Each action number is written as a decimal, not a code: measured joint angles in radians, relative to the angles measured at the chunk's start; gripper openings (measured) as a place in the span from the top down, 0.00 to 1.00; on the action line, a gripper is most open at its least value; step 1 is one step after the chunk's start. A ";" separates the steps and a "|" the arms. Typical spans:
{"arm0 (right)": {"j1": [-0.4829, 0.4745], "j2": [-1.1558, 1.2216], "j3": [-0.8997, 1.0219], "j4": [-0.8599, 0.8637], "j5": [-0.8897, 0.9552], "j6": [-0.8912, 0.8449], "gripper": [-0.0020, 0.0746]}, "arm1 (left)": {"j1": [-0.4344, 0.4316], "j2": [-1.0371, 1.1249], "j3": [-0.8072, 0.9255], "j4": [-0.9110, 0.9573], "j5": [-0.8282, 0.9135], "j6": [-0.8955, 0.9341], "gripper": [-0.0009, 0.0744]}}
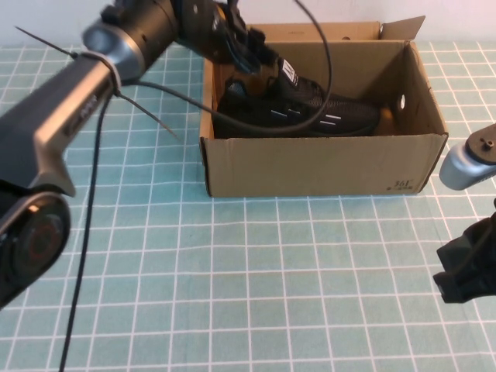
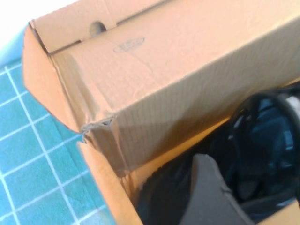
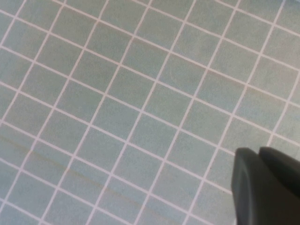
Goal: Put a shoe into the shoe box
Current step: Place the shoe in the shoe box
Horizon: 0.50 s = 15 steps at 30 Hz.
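Observation:
The black shoe (image 1: 310, 112) lies on its sole inside the brown shoe box (image 1: 310, 167), toe toward the right end and white dashes showing on its side. My left gripper (image 1: 256, 62) reaches over the box's back left corner, just above the shoe's collar and tongue. In the left wrist view one grey finger (image 2: 206, 192) hangs beside the shoe (image 2: 262, 154), with no second finger close to it, so the jaws stand apart. The box wall (image 2: 164, 79) fills most of that view. My right gripper (image 1: 465, 271) is parked at the table's right edge, its fingers (image 3: 276, 187) pressed together over bare mat.
A green mat with a white grid (image 1: 256, 279) covers the table in front of the box. Black cables (image 1: 155, 108) trail from the left arm across the mat to the left of the box. The box's short flap (image 1: 403, 29) sticks up at the back right corner.

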 joint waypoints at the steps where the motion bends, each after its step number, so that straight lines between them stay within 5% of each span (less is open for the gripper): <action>1: 0.000 0.000 0.000 -0.005 0.000 0.000 0.98 | 0.000 -0.014 0.000 -0.003 0.010 -0.009 0.53; 5: 0.000 0.000 0.000 -0.020 0.007 -0.002 0.98 | 0.000 -0.065 0.000 -0.008 0.085 -0.037 0.55; 15: 0.000 -0.013 0.000 -0.087 0.007 0.033 0.98 | 0.000 -0.132 0.000 -0.002 0.369 -0.043 0.82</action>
